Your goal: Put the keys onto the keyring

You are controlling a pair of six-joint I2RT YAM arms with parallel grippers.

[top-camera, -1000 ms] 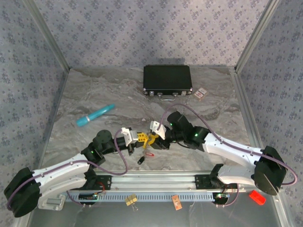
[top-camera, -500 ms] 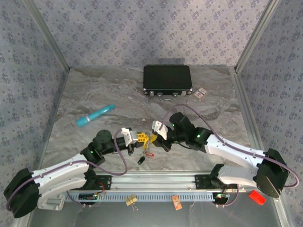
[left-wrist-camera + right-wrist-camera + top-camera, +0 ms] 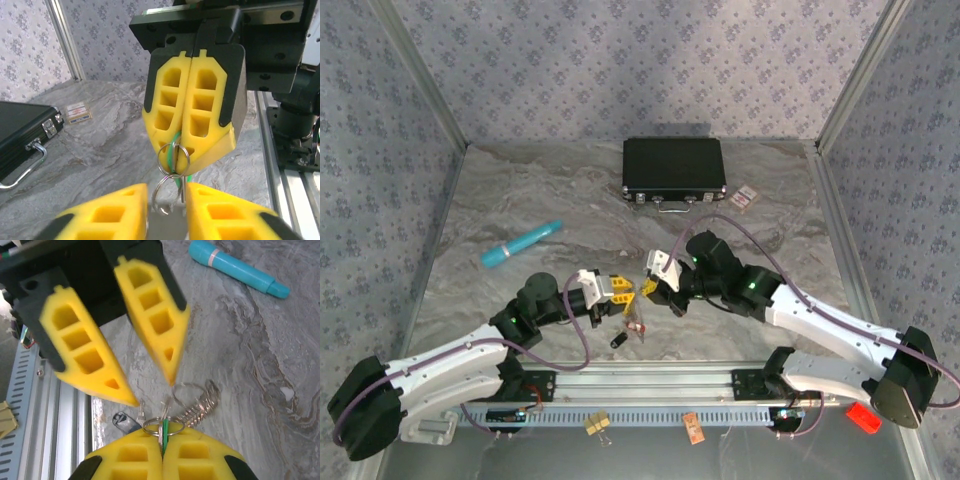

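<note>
A: Entry one, left claw [image 3: 167, 189]?
B: Stands open, yellow fingers [image 3: 130, 197] slightly apart, gripping nothing. Faces the right claw tip to tip, close to the tabletop's near edge, about halfway along it.
A: Entry two, right claw [image 3: 161, 440]?
B: Pressed fully shut on the green key [image 3: 164, 429]. Shows as a green sliver in the seam between the fingers, with small rings [image 3: 172, 173] hanging at the tips.
A: Keyring [image 3: 199, 401]?
B: Thin grey hoop with a coiled chain. Sits between the two claws, just beside the left claw's fingertips. Hanging from the green key. Cannot tell whether any of it is also resting on the tabletop [image 3: 520, 200].
A: Other keys?
B: Dark key [image 3: 125, 421], loose on the marble, on the near-edge side of both claws.
A: Remaining stock?
B: Black case [image 3: 673, 167], closed, handle turned toward the arms, at the middle of the far edge. Teal pen [image 3: 522, 243], lying flat toward the left edge, well apart from the claws.
</note>
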